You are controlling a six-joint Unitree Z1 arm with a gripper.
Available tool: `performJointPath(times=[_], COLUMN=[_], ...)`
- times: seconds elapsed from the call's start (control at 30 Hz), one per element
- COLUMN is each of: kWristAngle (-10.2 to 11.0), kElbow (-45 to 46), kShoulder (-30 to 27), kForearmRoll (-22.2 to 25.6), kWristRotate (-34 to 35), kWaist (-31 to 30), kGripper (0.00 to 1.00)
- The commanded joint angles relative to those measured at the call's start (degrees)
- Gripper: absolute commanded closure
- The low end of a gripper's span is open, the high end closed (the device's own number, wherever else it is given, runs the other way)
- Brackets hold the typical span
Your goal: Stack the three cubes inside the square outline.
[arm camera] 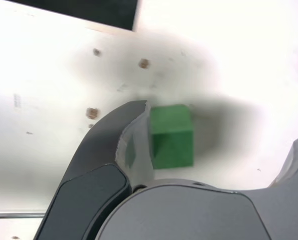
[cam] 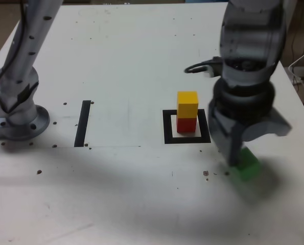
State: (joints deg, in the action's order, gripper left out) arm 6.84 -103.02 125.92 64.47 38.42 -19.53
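**Green cube sits between spread jaws, off to the side of the stack**

The gripper [cam: 242, 153] stands wide, holding nothing; the green cube [arm camera: 172, 136] lies on the table [cam: 116, 194] between its jaws, one finger [arm camera: 133, 135] just beside it; the yellow cube [cam: 187, 104] tops the red cube [cam: 186, 124] inside the square outline [cam: 168, 127], toward the exterior view's left and farther from the table's near edge.

3 cubes [cam: 187, 103], 1 square outline [cam: 168, 127], 1 black strip [cam: 83, 123]
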Motion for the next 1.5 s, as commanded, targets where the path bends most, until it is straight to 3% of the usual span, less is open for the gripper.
performJointPath(times=[0.0, 0.23, 0.37, 0.67, 1.03, 1.47], kWristAngle=[0.93, 3.31, 3.59, 0.35, -0.36, -2.43], kElbow=[-0.29, -0.47, -0.60, 0.18, -1.13, -3.02], kShoulder=[-1.81, -6.20, -6.73, -3.08, 2.59, 5.85], kForearmRoll=[1.43, 4.76, 5.42, 4.66, 1.80, 1.07], kWristRotate=[0.25, 0.57, 0.69, 1.13, 1.28, 0.20], kWaist=[-0.03, -0.40, -0.68, -0.99, -0.86, 0.98], kGripper=[0.01, 0.01, 0.01, 0.01, 0.02, 0.26])
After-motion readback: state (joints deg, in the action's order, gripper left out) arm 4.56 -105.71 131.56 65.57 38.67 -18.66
